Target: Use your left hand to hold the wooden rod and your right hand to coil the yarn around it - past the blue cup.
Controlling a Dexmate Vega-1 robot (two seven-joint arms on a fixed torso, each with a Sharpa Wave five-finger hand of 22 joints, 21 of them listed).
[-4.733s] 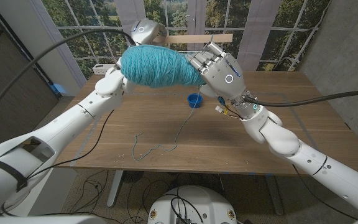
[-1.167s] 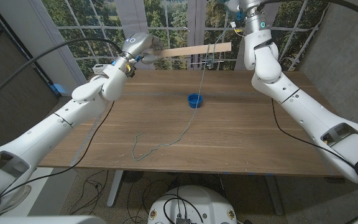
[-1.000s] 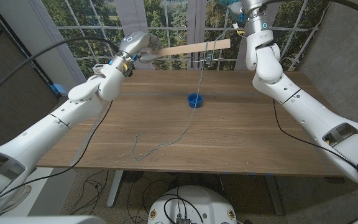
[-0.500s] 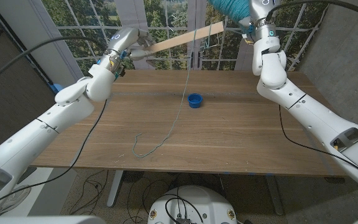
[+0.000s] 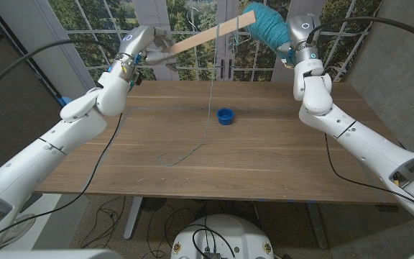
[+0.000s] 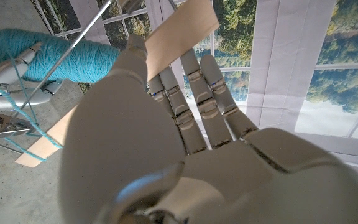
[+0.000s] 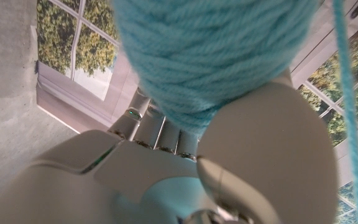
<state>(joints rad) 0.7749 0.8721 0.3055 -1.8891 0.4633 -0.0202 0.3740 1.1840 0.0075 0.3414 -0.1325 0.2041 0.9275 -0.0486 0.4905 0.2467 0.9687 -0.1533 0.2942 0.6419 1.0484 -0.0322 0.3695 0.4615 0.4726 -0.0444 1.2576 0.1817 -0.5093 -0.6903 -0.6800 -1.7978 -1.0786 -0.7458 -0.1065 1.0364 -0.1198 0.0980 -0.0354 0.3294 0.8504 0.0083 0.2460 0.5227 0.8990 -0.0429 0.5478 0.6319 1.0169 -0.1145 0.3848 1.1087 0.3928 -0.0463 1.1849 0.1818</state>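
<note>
Looking down from the head view: my left hand (image 5: 144,49) grips one end of the flat pale wooden rod (image 5: 205,36), raised above the far edge of the wooden tabletop (image 5: 264,158) and tilted upward toward my right. My right hand (image 5: 291,37) holds the teal yarn skein (image 5: 266,23) just beside the rod's high end. A teal strand (image 5: 210,93) hangs from the rod to the tabletop, passing close to the small blue cup (image 5: 225,116).

Left wrist view: my fingers (image 6: 191,99) wrap the rod (image 6: 176,37); strand loops sit near its far end.

Right wrist view: my hand (image 7: 229,155) clasps the skein (image 7: 210,50).
</note>
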